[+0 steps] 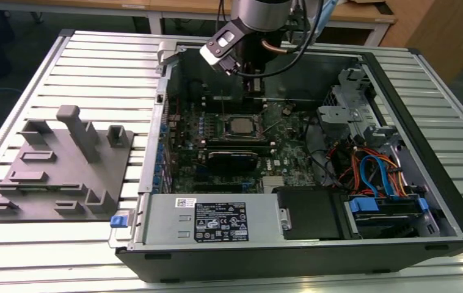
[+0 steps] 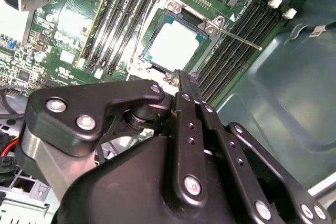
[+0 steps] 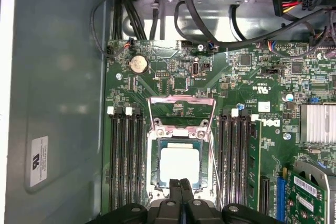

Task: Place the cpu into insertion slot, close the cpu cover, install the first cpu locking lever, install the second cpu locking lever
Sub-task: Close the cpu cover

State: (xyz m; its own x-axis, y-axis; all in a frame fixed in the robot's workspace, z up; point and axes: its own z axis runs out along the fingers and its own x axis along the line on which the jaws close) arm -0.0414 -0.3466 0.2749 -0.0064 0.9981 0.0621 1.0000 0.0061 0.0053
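Slatted metal bench carries the open computer case, filling the centre and right of the exterior view, with a grey moulded tray at lower left. The arm enters at upper centre; in the first wrist view its hand hangs just above the green motherboard, fingers pressed together, empty. The cpu lies in the insertion slot; the cpu cover stands raised open, one thin lever released on each side of the socket.

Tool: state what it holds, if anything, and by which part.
Nothing is held. The tool is shut with its tips together and empty, close to the cpu lying in the insertion slot.
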